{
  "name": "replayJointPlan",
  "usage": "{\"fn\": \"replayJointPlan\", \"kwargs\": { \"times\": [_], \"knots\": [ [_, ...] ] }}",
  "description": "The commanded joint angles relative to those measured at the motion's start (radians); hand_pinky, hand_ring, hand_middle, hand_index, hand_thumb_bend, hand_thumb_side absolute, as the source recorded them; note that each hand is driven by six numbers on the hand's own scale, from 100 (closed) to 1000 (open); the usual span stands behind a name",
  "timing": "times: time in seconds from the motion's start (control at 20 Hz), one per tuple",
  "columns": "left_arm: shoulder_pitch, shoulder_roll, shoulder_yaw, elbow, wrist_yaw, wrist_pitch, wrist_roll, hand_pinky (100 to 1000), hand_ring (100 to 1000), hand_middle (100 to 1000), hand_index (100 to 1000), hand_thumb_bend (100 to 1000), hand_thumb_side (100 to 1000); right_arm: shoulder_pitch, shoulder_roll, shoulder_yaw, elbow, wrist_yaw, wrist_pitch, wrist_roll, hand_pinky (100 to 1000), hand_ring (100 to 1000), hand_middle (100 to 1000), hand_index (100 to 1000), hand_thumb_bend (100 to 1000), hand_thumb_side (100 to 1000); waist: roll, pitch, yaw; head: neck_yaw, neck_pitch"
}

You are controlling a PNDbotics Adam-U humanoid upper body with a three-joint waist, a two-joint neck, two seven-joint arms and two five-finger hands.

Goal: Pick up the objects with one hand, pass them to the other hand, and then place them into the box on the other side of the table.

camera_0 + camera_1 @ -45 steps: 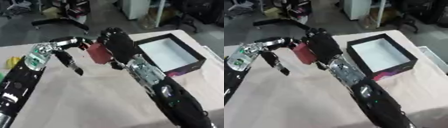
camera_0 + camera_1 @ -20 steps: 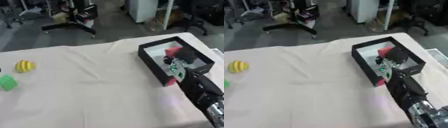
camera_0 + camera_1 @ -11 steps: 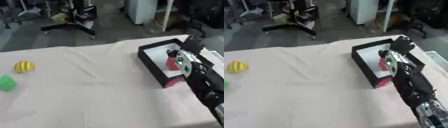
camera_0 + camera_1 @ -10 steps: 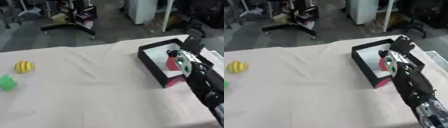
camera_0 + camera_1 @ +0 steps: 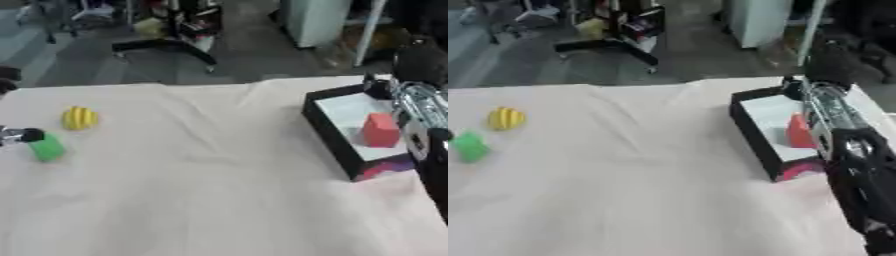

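The red block (image 5: 381,130) is sitting inside the box (image 5: 337,134), on its white floor, toward the near right part of the interior and standing apart from the left wall. The box is lying at the right side of the table (image 5: 201,195), black-walled and open at the top, with a patch of pink and purple showing on its near outer face. The cream cloth covering the table is lying in soft wrinkles around it.

The right hand (image 5: 418,62) is hanging above the far right corner of the box — a dark, blurred mass at the end of the silver and black forearm, which is running up along the right edge of both views. It is holding nothing that can be seen and is not touching the red block; whether its fingers are spread or curled I cannot tell, since the hand is showing only as a dark shape.

Well apart from the box, at the left side of the table, two more objects are waiting. The yellow ribbed object (image 5: 80,118) is lying on the cloth, and the green block (image 5: 46,148) is lying just beside it, nearer the front edge. At the far left border of the left eye view, the left hand (image 5: 19,135) is showing only as a dark and silver thumb at the green block and dark fingertips higher up — whether it is touching the block, and how its fingers are set, cannot be told.

Beyond the table, a grey floor and dark chair bases are showing.
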Motion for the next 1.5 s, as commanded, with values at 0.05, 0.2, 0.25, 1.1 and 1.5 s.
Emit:
{"fn": "replayJointPlan", "kwargs": {
  "times": [0.05, 0.2, 0.25, 1.1, 1.5],
  "knots": [
    [-0.06, 0.109, -0.049, 0.142, -0.117, -0.05, 0.04, 831, 766, 758, 884, 902, 371, 0.031, 0.086, 0.055, -0.156, 0.069, -0.082, -0.007, 633, 902, 766, 947, 211, 296, 0.003, -0.006, -0.007, 0.071, 0.007],
    [-0.133, 0.15, -0.112, 0.308, -0.237, -0.109, 0.07, 835, 767, 752, 885, 867, 335, 0.087, 0.153, 0.103, -0.193, 0.063, -0.114, -0.04, 589, 893, 745, 950, 127, 321, 0.004, -0.005, -0.018, 0.107, 0.007],
    [-0.157, 0.157, -0.132, 0.367, -0.275, -0.124, 0.066, 838, 767, 754, 889, 838, 305, 0.103, 0.169, 0.117, -0.194, 0.048, -0.117, -0.054, 558, 888, 729, 954, 100, 347, 0.004, -0.005, -0.02, 0.107, 0.007],
    [-0.338, 0.018, -0.084, 0.778, -0.339, 0.153, 0.282, 745, 651, 656, 775, 838, 331, 0.132, 0.203, 0.172, -0.157, -0.082, -0.107, -0.118, 528, 888, 710, 962, 100, 397, -0.01, 0.004, -0.028, 0.103, 0.006],
    [-0.373, -0.009, -0.089, 0.861, -0.281, 0.24, 0.472, 738, 644, 653, 769, 752, 315, 0.122, 0.21, 0.172, -0.162, -0.094, -0.1, -0.121, 524, 887, 706, 961, 100, 404, -0.023, 0.025, -0.048, 0.11, -0.017]
  ]
}}
